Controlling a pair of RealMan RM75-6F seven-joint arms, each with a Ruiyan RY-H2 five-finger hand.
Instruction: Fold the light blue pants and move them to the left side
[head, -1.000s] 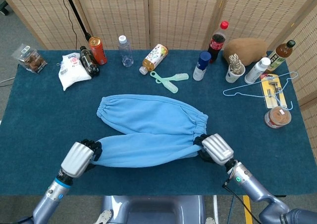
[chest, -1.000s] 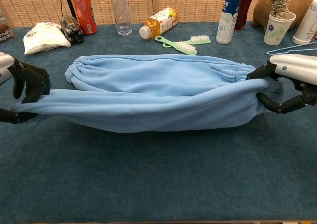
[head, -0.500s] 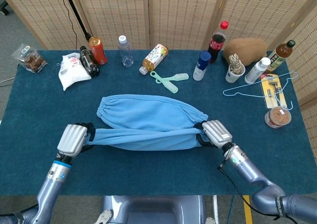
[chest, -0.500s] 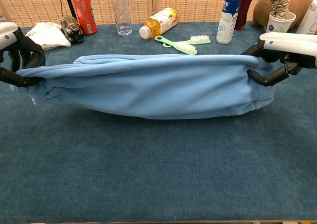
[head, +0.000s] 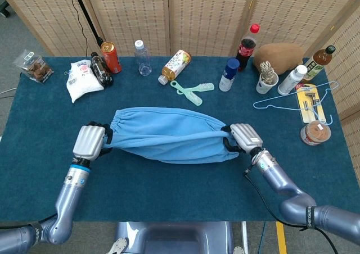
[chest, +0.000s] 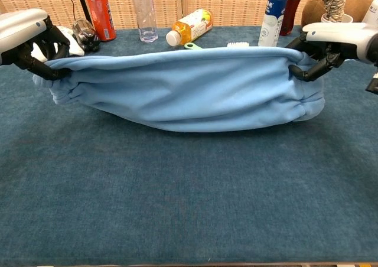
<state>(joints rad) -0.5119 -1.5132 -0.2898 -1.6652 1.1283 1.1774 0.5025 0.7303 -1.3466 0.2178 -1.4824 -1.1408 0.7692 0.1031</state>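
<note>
Each hand has a pale silver ribbed back shell over black jointed fingers: the left hand (head: 90, 142) and the right hand (head: 243, 137) look alike. Behind each, a metallic blue-grey forearm begins at a bright blue wrist ring. A thin black cable runs along the right forearm (head: 281, 189). A grey base (head: 171, 238) sits between the two forearms.

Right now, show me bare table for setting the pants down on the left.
Bare cloth lies left of the left robot hand, below the white bag, and along the near edge before the pants. The back row of bottles is crowded.
</note>
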